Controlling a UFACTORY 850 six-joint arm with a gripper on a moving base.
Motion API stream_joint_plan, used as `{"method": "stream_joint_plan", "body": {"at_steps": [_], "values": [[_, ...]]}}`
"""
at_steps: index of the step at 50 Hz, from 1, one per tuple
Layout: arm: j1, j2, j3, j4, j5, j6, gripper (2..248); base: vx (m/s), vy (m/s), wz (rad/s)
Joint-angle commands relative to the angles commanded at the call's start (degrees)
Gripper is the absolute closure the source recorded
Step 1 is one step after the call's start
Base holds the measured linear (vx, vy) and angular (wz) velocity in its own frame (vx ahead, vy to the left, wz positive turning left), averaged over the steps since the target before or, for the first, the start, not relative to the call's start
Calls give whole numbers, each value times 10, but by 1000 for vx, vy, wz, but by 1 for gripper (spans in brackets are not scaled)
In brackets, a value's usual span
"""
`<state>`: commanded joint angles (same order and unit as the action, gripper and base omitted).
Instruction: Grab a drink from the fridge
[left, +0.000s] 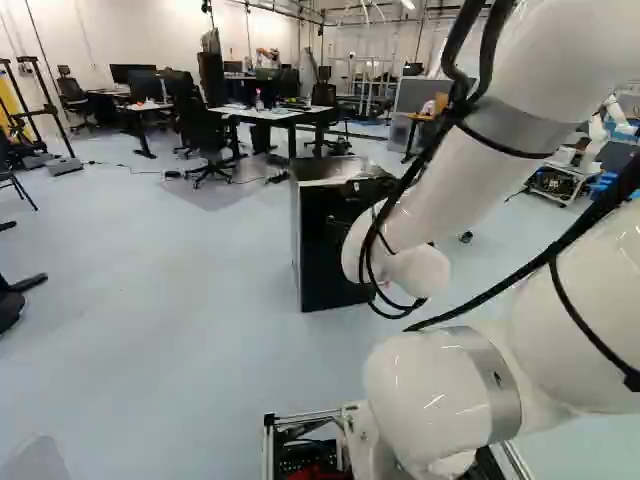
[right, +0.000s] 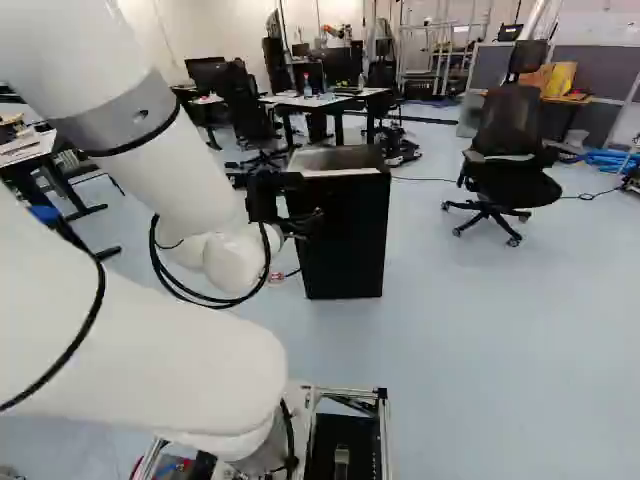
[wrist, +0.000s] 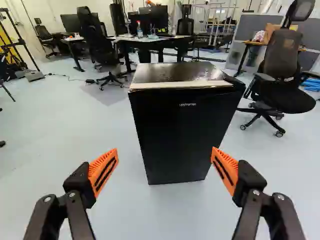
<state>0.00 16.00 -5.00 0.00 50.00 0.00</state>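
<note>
drink out of sight, presumably behind the door (wrist: 182, 140) of the small fridge (wrist: 175, 72). taking twelve as straight ahead of the gripper (wrist: 165, 151), the orange pads (wrist: 103, 172) stand wide apart at ten and two, holding nothing, and the fridge waits at twelve, clear of them. the step in hand looks to be reaching the door, which seems closed; best to come in slowly and level, find which side edge gives, then hook one pad behind it and draw it back along its swing rather than shove, since a light box could slide or tip. the pads are ribbed and slotted, likely rubbery and forgiving. the door is flat, smooth and black, offering little to pinch; the lid is glossy and dark, with a pale strip (wrist: 180, 85) along its front edge. farther out, a mesh-backed chair (wrist: 282, 60) sits near one, on smooth pale floor (wrist: 75, 145).
</note>
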Motion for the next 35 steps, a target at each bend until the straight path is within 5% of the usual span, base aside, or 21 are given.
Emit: {"method": "stream_joint_plan", "body": {"at_steps": [35], "values": [[0,0,0,0,0,0,3,0,0,0]]}}
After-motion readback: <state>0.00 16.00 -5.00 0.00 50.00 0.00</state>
